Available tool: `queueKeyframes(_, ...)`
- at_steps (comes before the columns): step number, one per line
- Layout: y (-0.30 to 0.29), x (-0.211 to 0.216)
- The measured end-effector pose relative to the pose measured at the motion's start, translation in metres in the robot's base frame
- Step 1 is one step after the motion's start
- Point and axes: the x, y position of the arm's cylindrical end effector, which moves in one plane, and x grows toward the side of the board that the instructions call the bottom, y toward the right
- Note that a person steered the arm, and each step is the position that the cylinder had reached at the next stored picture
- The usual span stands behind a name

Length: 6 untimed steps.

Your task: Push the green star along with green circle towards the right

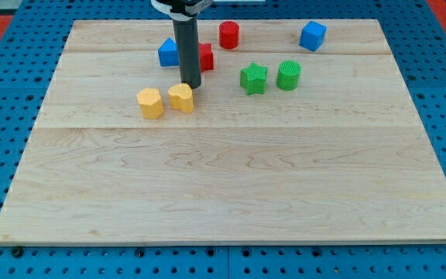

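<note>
The green star (pixel 253 78) lies on the wooden board in the upper middle. The green circle (pixel 289 75) sits just to its right, nearly touching it. My tip (pixel 190 85) is to the left of the green star, with a gap between them. The tip stands right behind a yellow block (pixel 181 98), at its upper right edge.
A second yellow block (pixel 151 102) lies left of the first. A blue block (pixel 169 53) and a red block (pixel 204 56) sit behind the rod, partly hidden. A red cylinder (pixel 229 35) and a blue cube (pixel 312 36) lie near the view's top.
</note>
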Motion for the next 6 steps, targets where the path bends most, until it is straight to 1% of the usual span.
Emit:
queueKeyframes(1, 0.036, -0.023)
queueKeyframes(2, 0.062, -0.021)
queueKeyframes(3, 0.081, -0.005)
queueKeyframes(5, 0.121, -0.005)
queueKeyframes(6, 0.112, -0.025)
